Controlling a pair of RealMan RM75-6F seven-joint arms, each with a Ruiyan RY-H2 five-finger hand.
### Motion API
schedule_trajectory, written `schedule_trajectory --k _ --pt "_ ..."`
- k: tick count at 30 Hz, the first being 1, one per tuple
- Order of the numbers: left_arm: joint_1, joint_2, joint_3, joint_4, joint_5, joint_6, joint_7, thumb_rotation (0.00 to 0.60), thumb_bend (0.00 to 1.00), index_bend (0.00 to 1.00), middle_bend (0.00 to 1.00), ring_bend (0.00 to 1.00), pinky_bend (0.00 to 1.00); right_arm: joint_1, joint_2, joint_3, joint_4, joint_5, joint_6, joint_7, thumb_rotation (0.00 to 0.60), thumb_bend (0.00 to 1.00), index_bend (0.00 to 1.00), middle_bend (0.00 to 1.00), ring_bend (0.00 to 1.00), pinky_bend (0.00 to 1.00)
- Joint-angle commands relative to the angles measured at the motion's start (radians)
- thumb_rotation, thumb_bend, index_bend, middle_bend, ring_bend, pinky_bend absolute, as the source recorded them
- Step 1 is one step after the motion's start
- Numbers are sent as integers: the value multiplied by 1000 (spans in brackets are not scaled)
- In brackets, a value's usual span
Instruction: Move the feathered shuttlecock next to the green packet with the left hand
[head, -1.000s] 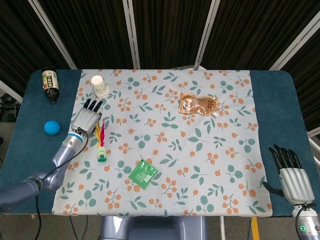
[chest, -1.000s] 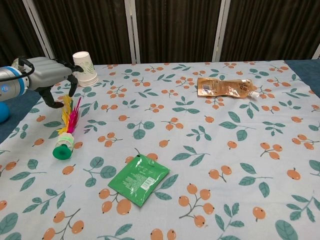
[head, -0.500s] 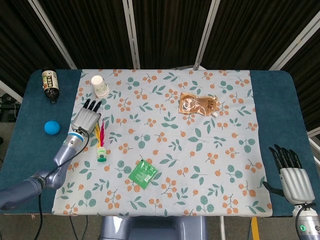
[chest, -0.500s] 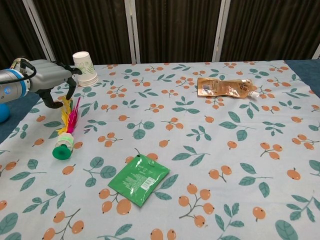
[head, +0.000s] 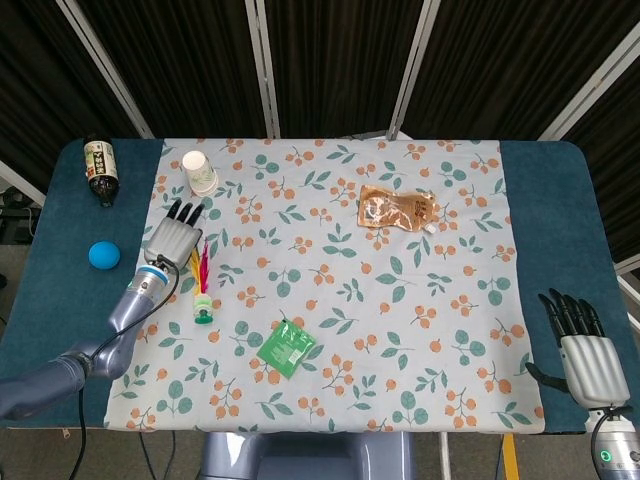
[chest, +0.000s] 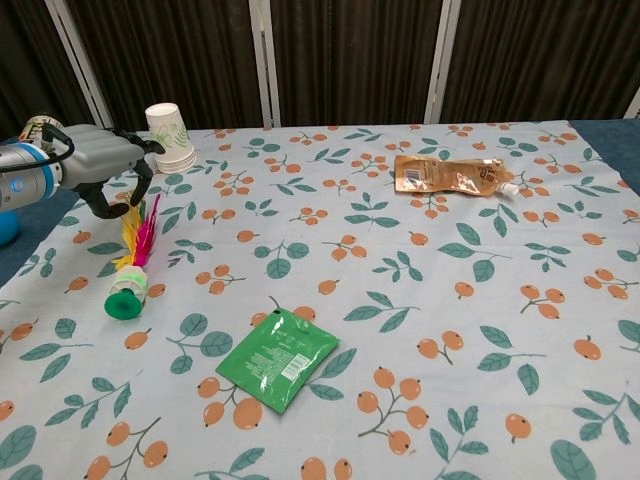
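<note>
The feathered shuttlecock (head: 201, 288) (chest: 132, 263) lies on the floral cloth at the left, green base toward the front, pink and yellow feathers pointing back. My left hand (head: 171, 238) (chest: 104, 166) hovers just behind and left of the feathers, fingers spread and curved down, holding nothing. The green packet (head: 286, 347) (chest: 277, 357) lies flat near the front centre, well right of the shuttlecock. My right hand (head: 582, 341) rests open at the far right front edge, seen only in the head view.
A paper cup (head: 200, 172) (chest: 171, 137) stands just behind the left hand. A brown pouch (head: 397, 210) (chest: 450, 173) lies at the back right. A dark bottle (head: 101, 170) and a blue ball (head: 104, 255) sit on the blue table to the left.
The left hand has barely moved and is still right by the feathers. The shuttlecock, packet and right hand have not moved.
</note>
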Motion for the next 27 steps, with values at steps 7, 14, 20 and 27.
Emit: schedule_trajectory --k 7,14,20,27 --pt "-2 -6 6 3 -6 3 1 600 464 560 0 0 0 0 1 0 -2 1 -1 3 600 86 48 0 0 0" --pt "-2 1 7 -8 -11 9 0 600 467 578 0 0 0 0 1 1 -2 2 -1 3 600 85 48 0 0 0" --pt "0 19 6 -30 -11 23 -1 600 468 579 0 0 0 -1 2 1 -3 2 0 2 600 86 49 0 0 0" --pt "9 101 3 -138 16 72 2 600 469 587 0 0 0 -1 1 1 -2 1 2 2 600 86 49 0 0 0"
